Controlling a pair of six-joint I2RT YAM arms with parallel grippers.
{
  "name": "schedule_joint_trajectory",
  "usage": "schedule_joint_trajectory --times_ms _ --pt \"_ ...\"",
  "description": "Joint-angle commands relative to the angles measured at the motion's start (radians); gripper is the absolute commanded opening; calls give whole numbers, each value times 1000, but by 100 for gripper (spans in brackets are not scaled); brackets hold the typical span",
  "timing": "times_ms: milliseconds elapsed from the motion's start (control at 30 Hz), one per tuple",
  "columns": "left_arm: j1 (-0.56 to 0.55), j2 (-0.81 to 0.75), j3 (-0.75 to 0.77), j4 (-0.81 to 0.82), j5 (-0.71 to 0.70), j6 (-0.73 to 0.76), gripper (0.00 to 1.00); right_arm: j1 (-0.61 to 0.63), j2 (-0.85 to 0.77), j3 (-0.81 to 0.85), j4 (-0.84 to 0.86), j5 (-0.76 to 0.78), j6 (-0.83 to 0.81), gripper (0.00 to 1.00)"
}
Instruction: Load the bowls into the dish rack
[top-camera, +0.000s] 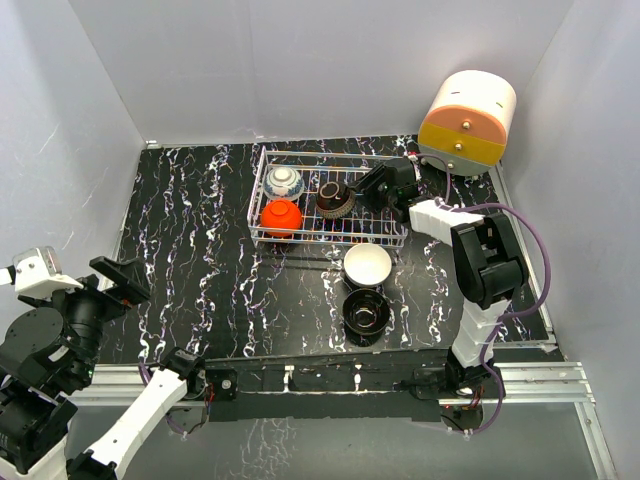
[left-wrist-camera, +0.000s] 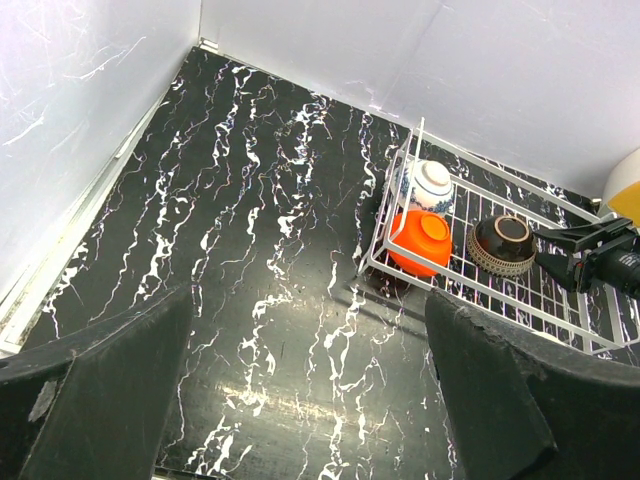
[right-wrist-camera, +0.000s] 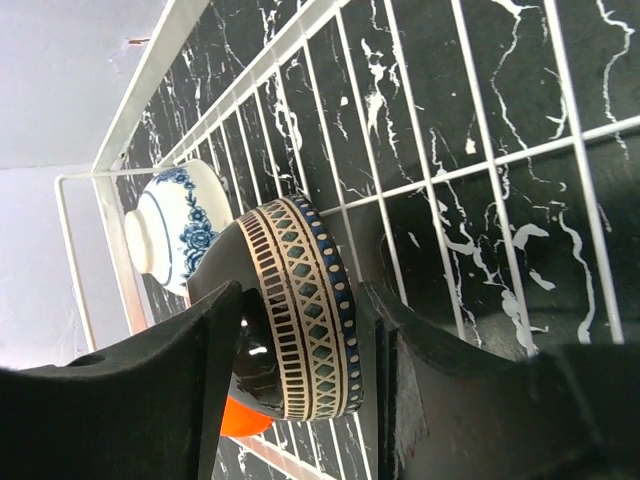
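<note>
Right wrist view has the right pincer (right-wrist-camera: 300, 300) straddling the tan patterned bowl (right-wrist-camera: 310, 340) inside the dish rack (right-wrist-camera: 152, 78). One finger lies against the bowl's dark lower body and the other sits hard by its rim. Whether the fingers are pressing or have let go I cannot tell, as the gap on the rim side is too thin to read. The bowl leans on its side over the grid floor near the rack's middle, probably because the arm reaches in low from the right edge and takes it across its wall.

At the rack's left end the blue-and-white bowl (top-camera: 284, 182) sits toward the far edge and the red bowl (top-camera: 281, 217) toward the near. Both are foot-up, as dishes are turned to drain, and packed close, which leaves room to their right.

The white bowl (top-camera: 367, 265) and black bowl (top-camera: 366, 313) stand mouth-up on the surface (top-camera: 200, 220) between the rack and the near edge, right of centre. I judge these two are left to load.

The left pincer (left-wrist-camera: 308, 300) hangs released, fingers wide around nothing, over the near left corner. It is likely parked clear because the waiting bowls lie nearer the right arm.
</note>
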Motion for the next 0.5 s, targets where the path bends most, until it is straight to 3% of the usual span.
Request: schedule_joint_trajectory --times_ms 0,467 --pt "-3 -9 -10 1 6 -3 97 0 -65 49 -29 39 -41 51" --pt "-3 -5 -21 16 13 -1 97 8 -85 136 -191 136 -218 52"
